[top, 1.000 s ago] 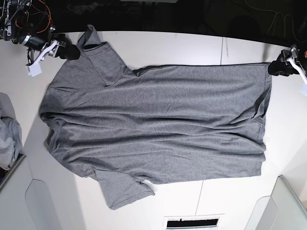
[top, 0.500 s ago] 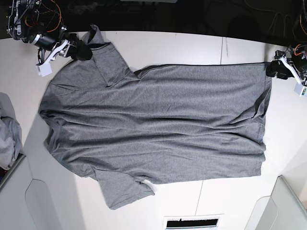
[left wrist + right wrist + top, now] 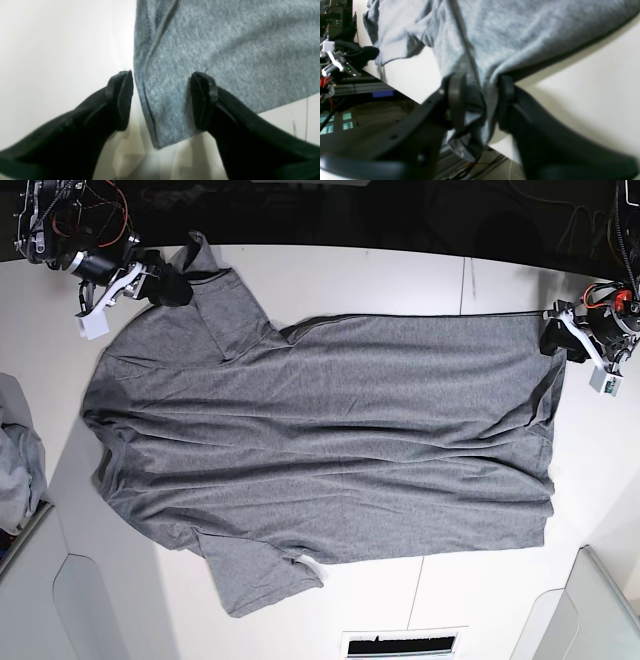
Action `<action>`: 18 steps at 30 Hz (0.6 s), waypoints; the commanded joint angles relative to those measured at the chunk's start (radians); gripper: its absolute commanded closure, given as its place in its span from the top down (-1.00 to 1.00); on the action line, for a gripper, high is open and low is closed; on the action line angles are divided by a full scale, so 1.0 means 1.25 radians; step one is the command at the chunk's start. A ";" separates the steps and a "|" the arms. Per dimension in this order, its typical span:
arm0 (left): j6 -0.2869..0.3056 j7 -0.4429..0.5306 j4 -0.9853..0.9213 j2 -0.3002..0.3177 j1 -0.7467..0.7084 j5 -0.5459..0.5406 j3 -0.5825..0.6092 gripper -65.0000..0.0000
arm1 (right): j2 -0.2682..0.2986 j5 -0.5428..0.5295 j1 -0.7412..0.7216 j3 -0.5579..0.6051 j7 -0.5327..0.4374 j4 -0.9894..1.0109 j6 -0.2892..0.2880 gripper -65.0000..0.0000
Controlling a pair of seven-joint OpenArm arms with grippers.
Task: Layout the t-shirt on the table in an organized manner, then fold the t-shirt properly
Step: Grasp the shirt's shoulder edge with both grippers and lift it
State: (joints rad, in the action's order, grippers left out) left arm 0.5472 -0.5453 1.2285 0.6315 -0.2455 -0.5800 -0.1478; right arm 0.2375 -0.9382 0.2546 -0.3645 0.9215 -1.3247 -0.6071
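The heathered charcoal-grey cotton t-shirt is straddled at its hem corner by the left end effector, jaws apart, while a sleeve lies loose within the right end effector, seemingly for straightening on the white bench.

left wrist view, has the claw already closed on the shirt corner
No, the left claw is wide open, with the t-shirt corner lying loose between its fingers.

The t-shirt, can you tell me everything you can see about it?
The t-shirt is plain heathered charcoal grey, soft-looking knit, short-sleeved. It lies spread on the white table, mostly flat with long shallow wrinkles. One sleeve lies flat near the front edge; the other reaches the far edge, where the right hand straddles bunched cloth. The open left hand straddles a hem corner.
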 commanded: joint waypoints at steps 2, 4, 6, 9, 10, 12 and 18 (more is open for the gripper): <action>0.024 -0.074 0.002 0.014 -0.006 0.005 -0.002 -0.05 | 0.007 0.011 0.001 -0.001 0.011 -0.007 0.001 -0.71; 0.085 -0.113 0.002 0.014 -0.016 -0.032 -0.002 -0.36 | 0.008 0.011 0.001 -0.001 0.011 -0.007 0.001 -0.97; 0.121 -0.116 0.002 0.014 -0.036 -0.070 -0.002 -0.64 | 0.008 0.010 0.001 -0.001 0.011 -0.007 0.001 -1.00; 0.121 -0.114 0.002 0.017 -0.059 -0.130 -0.002 -1.00 | 0.010 -0.008 0.001 -0.002 0.012 -0.009 0.001 -1.00; 0.121 -0.114 0.002 0.022 -0.065 -0.156 -0.004 -1.00 | 0.010 -0.008 0.002 -0.005 0.016 -0.014 0.001 -1.00; 0.121 -0.115 0.002 0.035 -0.078 -0.209 -0.018 -1.00 | 0.011 -0.009 0.010 -0.010 0.029 -0.035 0.001 -1.00; 0.121 -0.194 0.037 0.052 -0.110 -0.300 -0.108 -1.00 | 0.026 -0.010 0.083 -0.023 0.038 -0.186 0.001 -1.00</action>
State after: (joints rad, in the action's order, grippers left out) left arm 0.6895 -0.8055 1.2583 0.6708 -0.3874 -0.9363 -0.2737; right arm 0.2558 -0.9215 0.3611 -0.3843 0.9787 -1.5429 -0.5972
